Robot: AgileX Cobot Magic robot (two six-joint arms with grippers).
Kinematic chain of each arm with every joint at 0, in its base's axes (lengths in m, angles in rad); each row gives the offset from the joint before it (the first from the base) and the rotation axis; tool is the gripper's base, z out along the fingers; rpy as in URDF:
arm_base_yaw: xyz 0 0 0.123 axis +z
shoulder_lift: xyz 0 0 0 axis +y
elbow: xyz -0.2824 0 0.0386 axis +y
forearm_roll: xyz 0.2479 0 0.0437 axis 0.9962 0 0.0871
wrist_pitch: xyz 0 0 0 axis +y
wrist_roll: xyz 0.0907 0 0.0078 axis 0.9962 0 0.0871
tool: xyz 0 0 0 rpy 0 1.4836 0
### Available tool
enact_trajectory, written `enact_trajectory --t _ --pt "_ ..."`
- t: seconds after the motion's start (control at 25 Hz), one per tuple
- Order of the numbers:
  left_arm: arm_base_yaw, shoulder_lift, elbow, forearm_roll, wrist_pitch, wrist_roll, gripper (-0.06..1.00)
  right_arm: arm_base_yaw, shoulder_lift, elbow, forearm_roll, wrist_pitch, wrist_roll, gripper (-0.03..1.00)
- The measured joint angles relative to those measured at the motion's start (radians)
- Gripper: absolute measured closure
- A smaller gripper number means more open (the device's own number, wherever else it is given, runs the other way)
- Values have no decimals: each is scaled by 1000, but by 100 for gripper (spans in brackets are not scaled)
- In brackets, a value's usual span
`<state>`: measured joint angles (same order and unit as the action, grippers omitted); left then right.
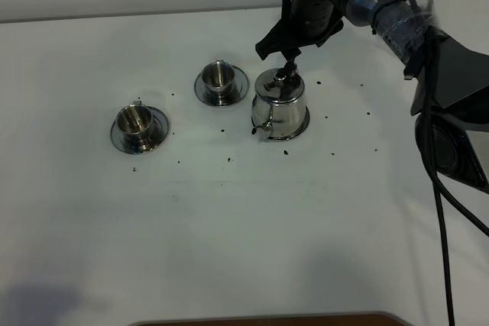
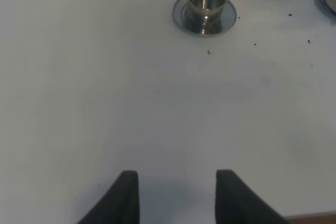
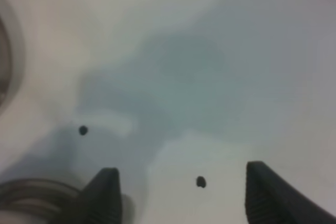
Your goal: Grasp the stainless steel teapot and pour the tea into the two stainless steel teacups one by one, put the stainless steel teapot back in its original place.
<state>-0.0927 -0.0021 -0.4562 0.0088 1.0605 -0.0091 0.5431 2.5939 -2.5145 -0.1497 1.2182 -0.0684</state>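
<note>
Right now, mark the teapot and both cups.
teapot (image 1: 280, 111): exterior high view, side of its body.
left cup (image 1: 134, 119): exterior high view, inside its bowl.
middle cup (image 1: 218, 74): exterior high view, inside its bowl.

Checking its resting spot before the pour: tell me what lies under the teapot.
The teapot stands on a round steel saucer; only the saucer's rim shows around the pot's base. Its centre is covered by the pot.

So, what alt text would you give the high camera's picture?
An open black robot gripper hovers close to the top of a shiny steel teapot on a white table. Two small steel teacups on saucers stand to its left, amid scattered dark specks.
</note>
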Motion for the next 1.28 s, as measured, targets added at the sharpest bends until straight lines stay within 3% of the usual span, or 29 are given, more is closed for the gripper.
enact_trajectory --t 0.52,0.92,1.28 --pt "0 0 0 0 0 0 55 -11 -74 119 -13 2 8 45" --pt "0 0 0 0 0 0 55 -18 -79 81 -12 3 -6 45" --pt "0 0 0 0 0 0 55 -18 -81 58 122 2 -77 45"
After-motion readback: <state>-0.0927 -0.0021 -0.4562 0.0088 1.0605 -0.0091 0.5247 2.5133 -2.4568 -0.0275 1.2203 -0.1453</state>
